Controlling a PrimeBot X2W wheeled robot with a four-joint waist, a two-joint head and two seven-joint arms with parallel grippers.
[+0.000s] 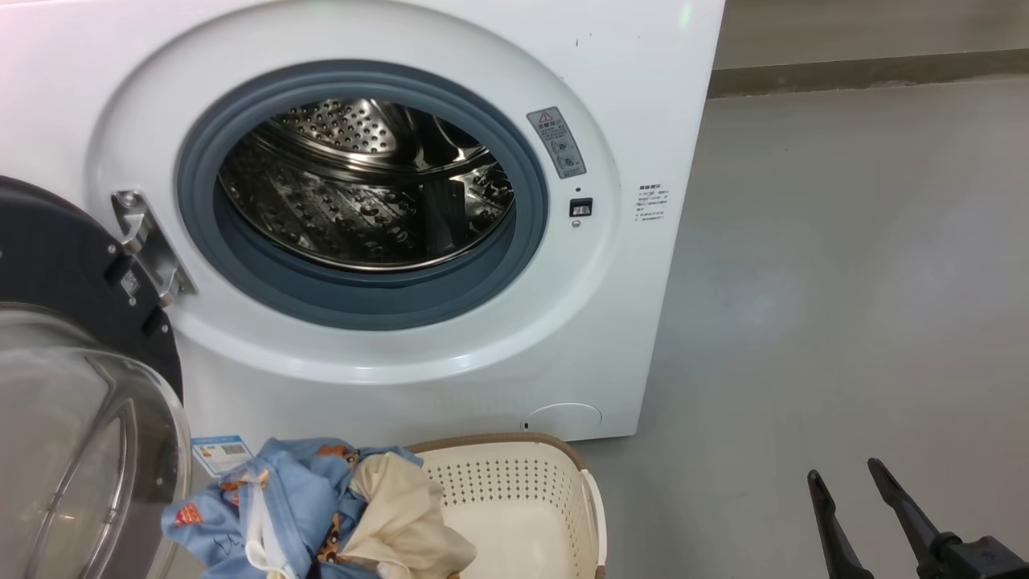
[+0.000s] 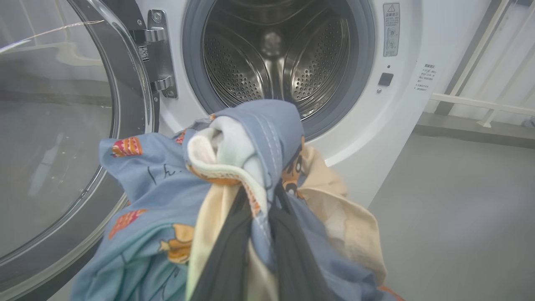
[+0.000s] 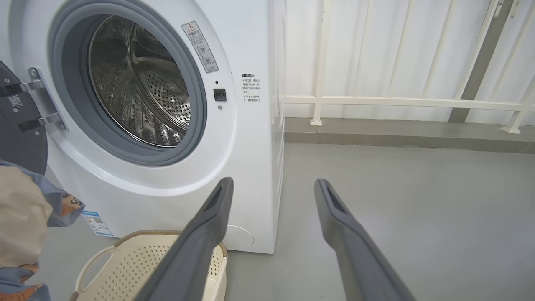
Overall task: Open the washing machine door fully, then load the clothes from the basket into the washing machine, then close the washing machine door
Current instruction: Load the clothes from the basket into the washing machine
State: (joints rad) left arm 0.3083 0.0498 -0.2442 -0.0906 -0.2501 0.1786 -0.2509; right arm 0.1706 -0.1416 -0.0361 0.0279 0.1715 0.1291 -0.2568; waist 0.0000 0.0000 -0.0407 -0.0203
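In front of the washing machine (image 1: 635, 104), the clothes (image 1: 321, 507) are held in the left gripper (image 2: 259, 196), whose two dark fingers (image 2: 225, 255) are pressed nearly together on a fold of the light-blue printed fabric and the cream cloth. In the left wrist view the bundle is seen raised before the lower edge of the grey gasket (image 2: 334, 113), with cloth draped down on both sides of the fingers. In the head view it is seen over the left end of the basket (image 1: 522, 482), just beside the glass bowl of the washing machine door (image 1: 56, 265). The door is swung wide to the left on its metal hinge (image 1: 149, 241), and the steel drum (image 1: 362, 193) is exposed. The basket is set on the floor (image 1: 844, 281) close against the washer's front, below the round service flap (image 1: 563, 418). The right gripper (image 1: 844, 470) is held well apart from the basket, low at the right, its fingers spread wide with nothing between them.
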